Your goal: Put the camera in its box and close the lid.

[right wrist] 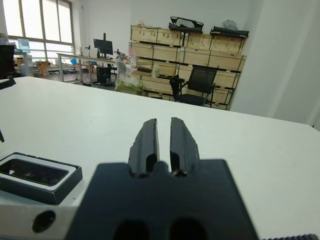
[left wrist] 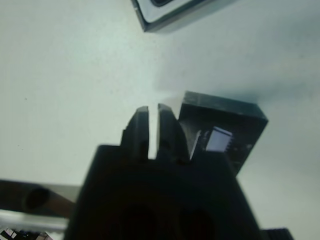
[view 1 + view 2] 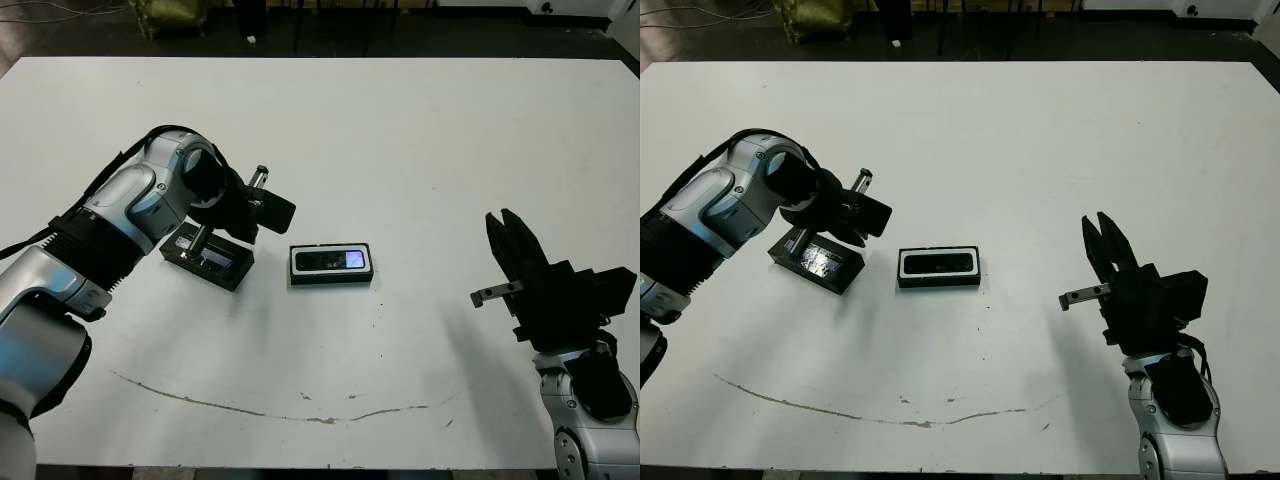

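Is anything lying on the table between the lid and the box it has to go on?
Nothing visible. The lid lies under the left gripper, and the box, with the camera already in it, sits just beside it toward the robot's right. Only bare table separates them.

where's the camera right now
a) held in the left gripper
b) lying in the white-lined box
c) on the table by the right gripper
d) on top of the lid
b: the camera lies inside the box, its white lining showing around it, while the lid sits apart under the left gripper.
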